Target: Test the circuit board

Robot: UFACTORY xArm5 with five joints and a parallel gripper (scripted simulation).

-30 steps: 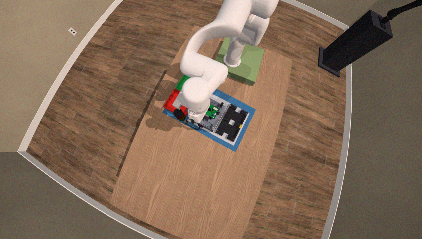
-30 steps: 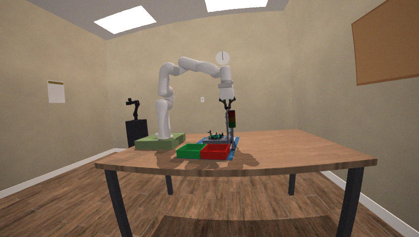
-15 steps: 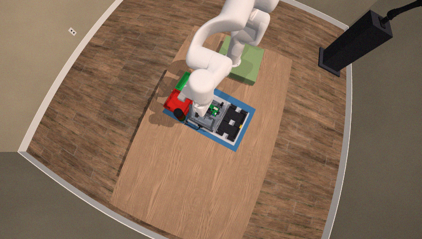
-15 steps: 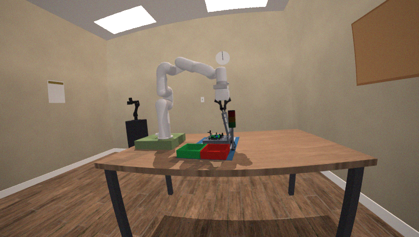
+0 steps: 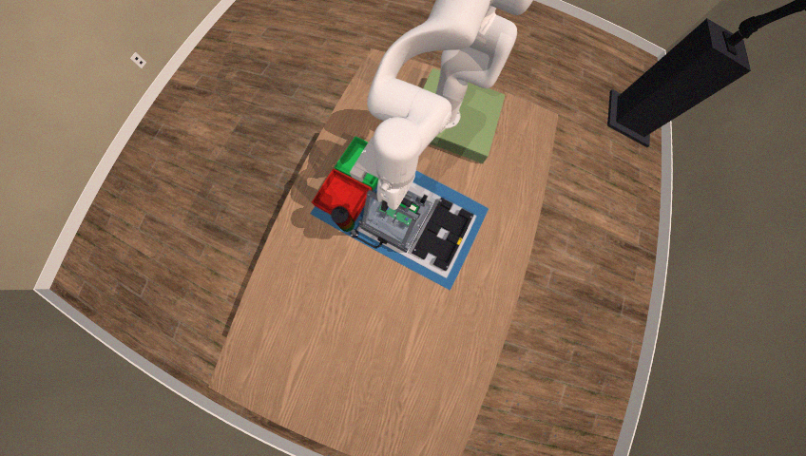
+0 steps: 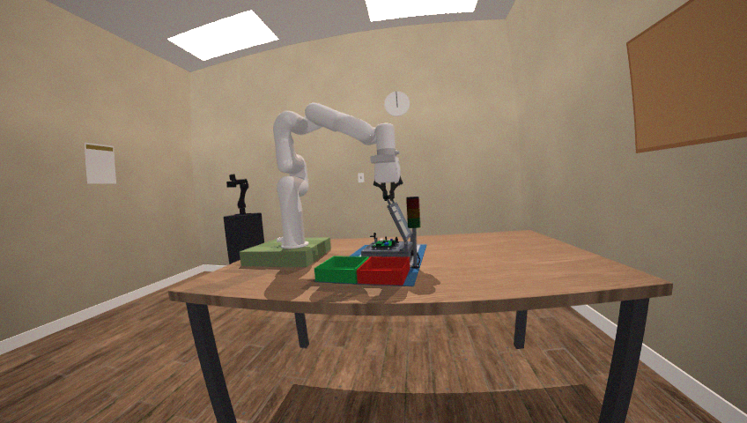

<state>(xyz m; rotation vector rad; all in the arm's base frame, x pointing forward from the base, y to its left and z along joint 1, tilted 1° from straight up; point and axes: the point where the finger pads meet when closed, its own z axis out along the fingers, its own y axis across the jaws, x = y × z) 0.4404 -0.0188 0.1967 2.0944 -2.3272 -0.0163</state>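
The green circuit board (image 5: 405, 215) lies in the grey tester (image 5: 395, 222); it also shows in the side view (image 6: 384, 243). The tester's clear lid (image 6: 399, 222) stands tilted, partly lowered over the board. My gripper (image 6: 388, 196) is shut on the lid's top edge, above the tester; from above the gripper (image 5: 390, 206) shows over the lid (image 5: 387, 225). The signal light tower (image 6: 412, 211) stands beside the tester and looks unlit. The red bin (image 6: 383, 270) and the green bin (image 6: 340, 269) sit side by side at the table's near side. The board's connector direction is too small to tell.
The black tray (image 5: 444, 233) sits on the blue mat (image 5: 466, 237) beside the tester. My arm's green base block (image 5: 466, 121) is at the far end of the table. A black stand (image 6: 242, 233) stands on the floor behind the table.
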